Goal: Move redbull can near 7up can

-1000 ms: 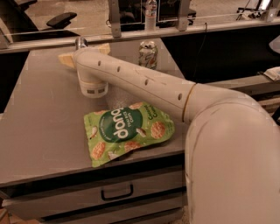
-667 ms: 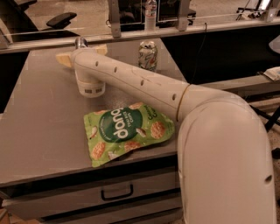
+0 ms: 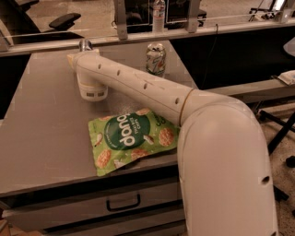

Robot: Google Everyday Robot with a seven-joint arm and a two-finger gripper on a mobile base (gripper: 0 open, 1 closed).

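Note:
The redbull can (image 3: 85,44) is a slim silver can at the back left of the grey table (image 3: 41,133); only its shiny top shows above my arm. The 7up can (image 3: 156,59) is wider, white and green, and stands upright at the back middle, well to the right of the slim can. My gripper (image 3: 76,57) is at the far end of the white arm, right at the redbull can, and is mostly hidden behind the wrist (image 3: 92,85). It does not hold the can yet.
A green chips bag (image 3: 131,140) lies flat near the table's front, under the arm. A clear bottle (image 3: 158,14) stands on the ledge behind the table. Drawers (image 3: 122,203) are below the tabletop. A chair base is at the far right.
The arm's big elbow has shifted a little to the left. The wrist and both cans stay in almost the same places.

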